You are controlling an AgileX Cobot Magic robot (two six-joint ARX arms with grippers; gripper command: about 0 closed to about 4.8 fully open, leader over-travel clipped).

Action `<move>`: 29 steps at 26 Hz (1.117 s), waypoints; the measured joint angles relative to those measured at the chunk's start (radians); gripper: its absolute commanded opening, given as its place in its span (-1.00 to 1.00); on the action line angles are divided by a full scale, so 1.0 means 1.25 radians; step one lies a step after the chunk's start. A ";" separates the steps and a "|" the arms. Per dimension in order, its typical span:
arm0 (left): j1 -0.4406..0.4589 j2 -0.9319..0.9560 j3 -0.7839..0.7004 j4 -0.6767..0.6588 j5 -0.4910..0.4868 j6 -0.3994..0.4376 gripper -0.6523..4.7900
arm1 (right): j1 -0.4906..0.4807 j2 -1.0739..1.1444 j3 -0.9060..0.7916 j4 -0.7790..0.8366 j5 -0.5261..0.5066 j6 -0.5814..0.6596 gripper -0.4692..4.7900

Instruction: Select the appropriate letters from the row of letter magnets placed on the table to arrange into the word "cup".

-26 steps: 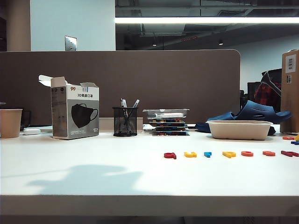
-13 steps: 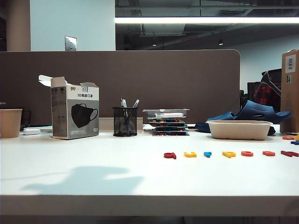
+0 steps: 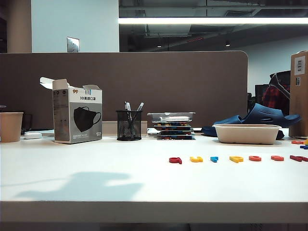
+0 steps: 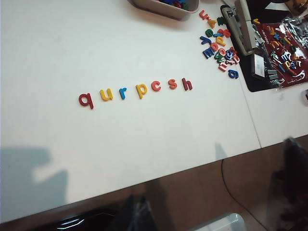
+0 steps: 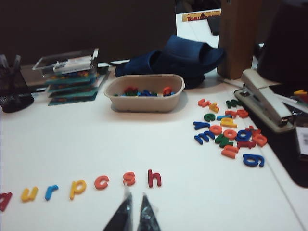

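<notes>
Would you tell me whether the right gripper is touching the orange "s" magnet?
Apart. The right wrist view shows bare white table between the shut right gripper and the orange "s".

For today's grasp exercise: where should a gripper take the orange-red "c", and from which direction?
From straight above. The orange-red "c" lies flat on the table, so pinch across its outer curve; the yellow "p" and "s" leave gaps.
</notes>
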 measured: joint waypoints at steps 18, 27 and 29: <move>0.000 0.000 0.000 0.000 0.000 0.000 -0.78 | 0.000 0.264 0.491 -0.252 -0.041 0.000 -0.86; 0.000 0.000 0.000 0.000 0.000 0.000 -0.78 | 0.001 0.543 0.771 -0.431 -0.077 0.001 -0.86; 0.000 0.000 0.000 0.000 0.000 0.000 -0.78 | 0.001 0.598 0.810 -0.464 -0.097 0.001 -0.86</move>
